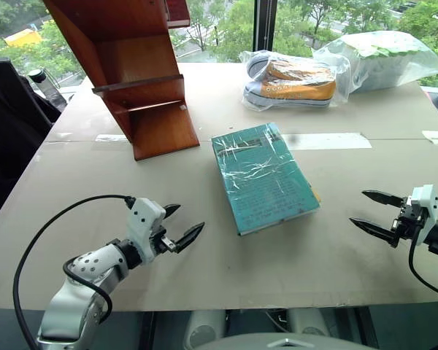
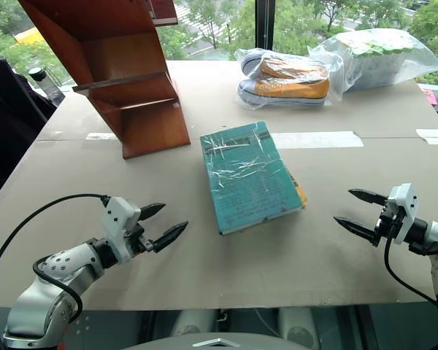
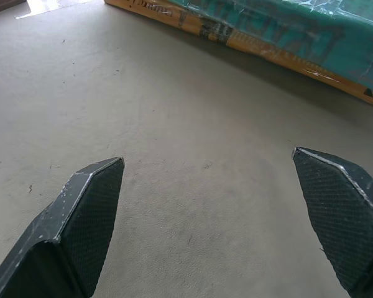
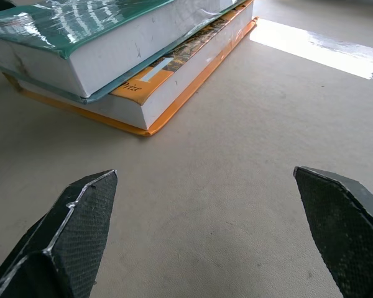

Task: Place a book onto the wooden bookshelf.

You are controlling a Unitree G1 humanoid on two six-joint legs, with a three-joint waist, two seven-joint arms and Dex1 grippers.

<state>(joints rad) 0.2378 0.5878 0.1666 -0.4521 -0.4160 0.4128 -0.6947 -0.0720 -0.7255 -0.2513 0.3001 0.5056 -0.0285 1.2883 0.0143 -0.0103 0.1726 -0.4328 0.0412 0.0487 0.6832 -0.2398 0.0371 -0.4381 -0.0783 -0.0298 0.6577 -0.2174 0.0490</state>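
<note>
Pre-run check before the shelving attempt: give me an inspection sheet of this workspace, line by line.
Surface: beige table, tape strips across the middle.
Job's things: teal book lies flat mid-table, stacked on a yellow-orange book; wooden bookshelf stands at the far left, apart from the books.
Clutter: bagged orange sneakers and a bagged pale item at the far edge.
Grippers: left gripper open, empty, left of the books; right gripper open, empty, right of them.
Cables: black cable loops at the left arm; another at the right wrist.
Surroundings: windows with trees beyond; a dark bottle at far left.

No legible text — book (image 1: 264, 177) print blurred
</note>
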